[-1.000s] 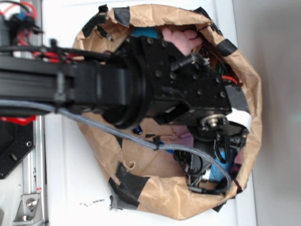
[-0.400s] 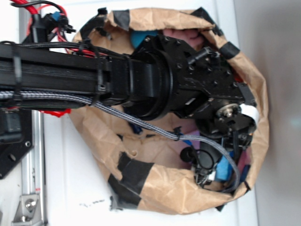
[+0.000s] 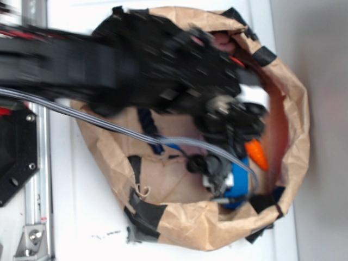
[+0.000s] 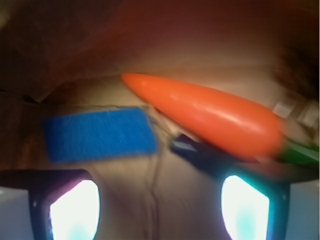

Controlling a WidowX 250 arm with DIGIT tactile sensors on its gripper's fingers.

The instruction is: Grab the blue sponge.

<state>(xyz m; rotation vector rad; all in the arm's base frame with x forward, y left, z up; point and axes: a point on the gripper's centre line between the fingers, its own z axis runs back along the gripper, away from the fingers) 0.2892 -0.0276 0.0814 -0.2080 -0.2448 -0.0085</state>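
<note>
Wrist view shows the blue sponge (image 4: 99, 134) lying flat on the brown paper floor of the bag (image 4: 165, 200), just left of the orange carrot (image 4: 205, 117), whose pointed tip reaches over the sponge's upper right corner. The gripper (image 4: 160, 210) hangs above with its two fingers (image 4: 75, 207) spread wide apart and nothing between them. From the exterior view, the blurred black arm (image 3: 136, 65) reaches into the taped paper bag (image 3: 190, 223), with the carrot (image 3: 256, 154) visible beside it

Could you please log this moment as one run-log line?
phase: approach | gripper: open, empty | target: blue sponge ahead-left | beside: carrot
</note>
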